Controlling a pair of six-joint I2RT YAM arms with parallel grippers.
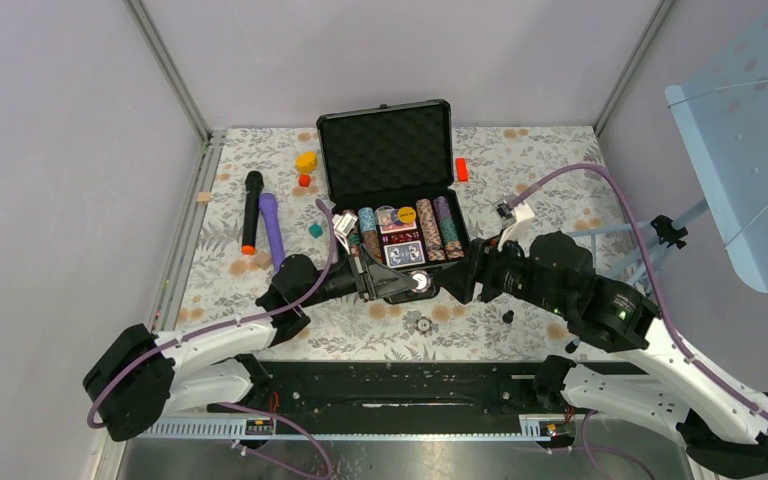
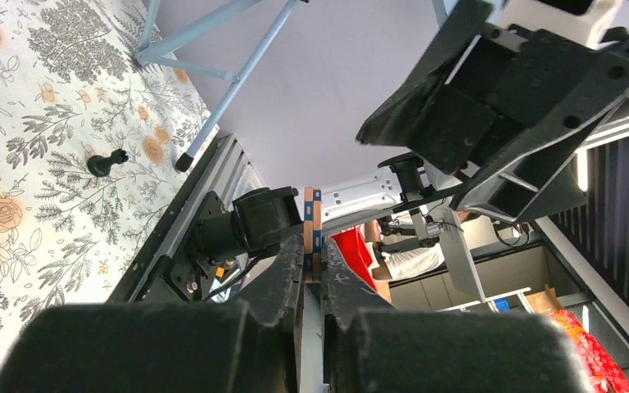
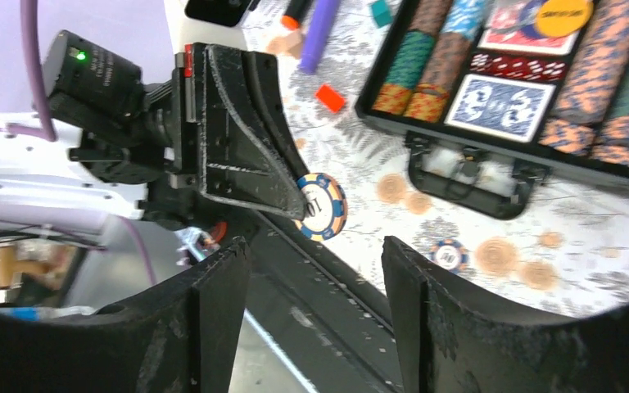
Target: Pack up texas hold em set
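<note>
Left pincer (image 2: 313,260) partly covers chip (image 2: 312,214)

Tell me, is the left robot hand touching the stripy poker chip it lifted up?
Touching. The left wrist view shows the poker chip edge-on, pinched between the two shut fingers of the left gripper. The right wrist view also shows one finger pressed flat against the chip's face.

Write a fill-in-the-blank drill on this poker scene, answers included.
The left gripper pinches a ___.
The right gripper is ___ and empty.
A loose chip lies on the ___ in front of the case.
The blue deck sits in the ___.
Answers: chip; open; table; case.
</note>
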